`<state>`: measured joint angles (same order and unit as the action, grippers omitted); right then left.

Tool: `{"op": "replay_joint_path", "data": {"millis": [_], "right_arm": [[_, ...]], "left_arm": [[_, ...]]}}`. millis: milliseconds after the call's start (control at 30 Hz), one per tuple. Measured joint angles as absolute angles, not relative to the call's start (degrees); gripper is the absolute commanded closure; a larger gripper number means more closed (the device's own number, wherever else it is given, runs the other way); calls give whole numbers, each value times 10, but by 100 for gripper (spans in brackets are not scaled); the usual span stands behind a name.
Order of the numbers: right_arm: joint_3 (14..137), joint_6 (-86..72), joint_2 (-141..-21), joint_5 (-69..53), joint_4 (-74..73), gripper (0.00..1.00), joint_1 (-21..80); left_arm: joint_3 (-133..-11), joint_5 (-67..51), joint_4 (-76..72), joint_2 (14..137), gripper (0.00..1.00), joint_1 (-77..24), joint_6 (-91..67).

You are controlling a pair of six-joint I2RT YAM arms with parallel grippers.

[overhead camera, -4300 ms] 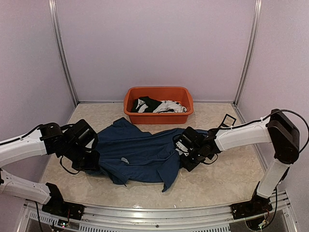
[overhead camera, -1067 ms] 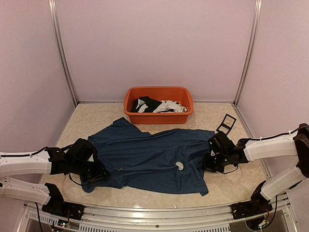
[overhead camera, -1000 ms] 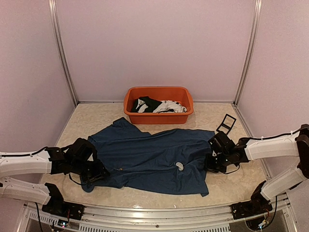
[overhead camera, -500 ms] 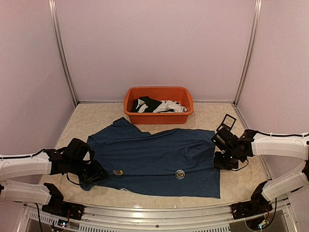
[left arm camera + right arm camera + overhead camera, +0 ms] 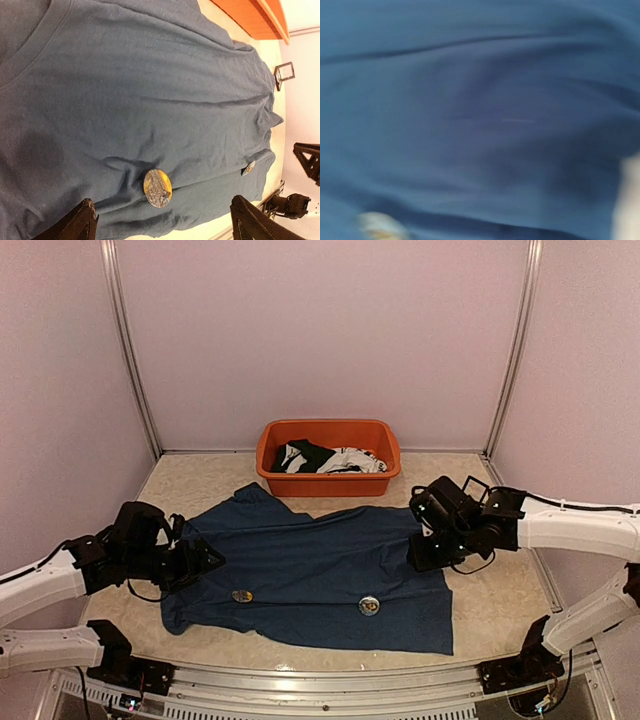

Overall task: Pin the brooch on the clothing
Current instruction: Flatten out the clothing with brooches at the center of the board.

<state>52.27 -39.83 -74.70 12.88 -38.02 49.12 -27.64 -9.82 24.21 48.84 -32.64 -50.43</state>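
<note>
The left claw [image 5: 161, 202] is spread wide open over the navy T-shirt [image 5: 320, 560], with nothing gripped. A round yellowish brooch [image 5: 158, 188] is seen on the fabric between its fingers. The right claw [image 5: 422, 555] is placed over the shirt's right edge (open or closed cannot be told). The shirt is spread on the bench [image 5: 490, 610] before the orange tub [image 5: 330, 483], and a second brooch [image 5: 369, 606] lies on it.

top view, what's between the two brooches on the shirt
Only bare navy shirt lies between the left brooch and the right brooch; nothing else sits there. The top view shows it, and the left wrist view agrees.
</note>
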Motion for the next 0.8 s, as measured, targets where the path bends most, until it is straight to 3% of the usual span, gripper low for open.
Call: {"op": "replay_joint_path", "data": {"millis": [167, 300, 367, 567, 800], "right_arm": [[555, -349, -845, 84, -281, 83, 584], [632, -305, -967, 57, -224, 98, 639], [676, -288, -1025, 41, -196, 100, 656], [756, -264, -1147, -18, -138, 100, 682], [763, -258, -1181, -63, -113, 100, 703]], "left_arm": [[-303, -90, 208, 555, 17, -311, -487], [-317, -96, 166, 648, 36, -287, -477], [-321, -106, 141, 691, 46, -269, -474], [-323, -144, 82, 781, 48, -230, -471], [-335, -161, 52, 820, 50, -228, -469]]}}
